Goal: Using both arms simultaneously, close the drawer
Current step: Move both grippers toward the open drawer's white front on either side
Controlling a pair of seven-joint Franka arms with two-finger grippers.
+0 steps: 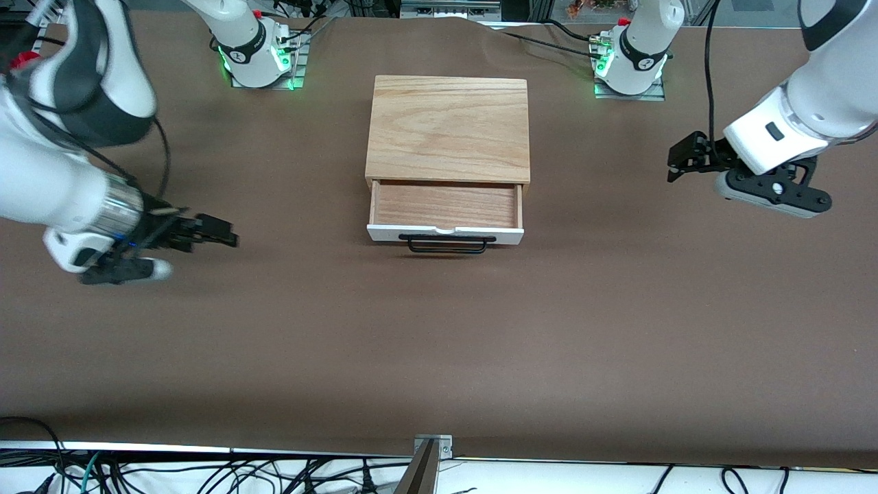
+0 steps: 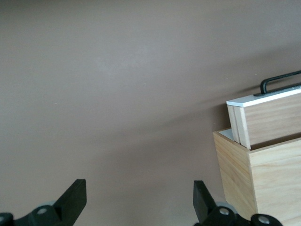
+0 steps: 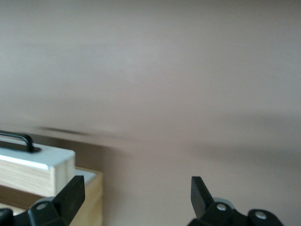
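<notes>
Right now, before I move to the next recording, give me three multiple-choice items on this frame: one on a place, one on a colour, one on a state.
1. Where is the left gripper?
A. Over bare table toward the left arm's end, apart from the drawer
B. On the drawer's handle
C. Inside the drawer

2. What colour is the front panel of the drawer?
A. Black
B. White
C. Green

3. What state is the drawer in?
A. Fully shut
B. Pulled out, its wood floor showing
C. Lifted out of the casing

Answers:
1 A: the front view shows brown table between it and the drawer; the right gripper likewise sits toward the right arm's end.
2 B: the panel is white under a black handle.
3 B: the drawer juts from the casing toward the front camera, and both grippers' fingers are spread and hold nothing.
</notes>
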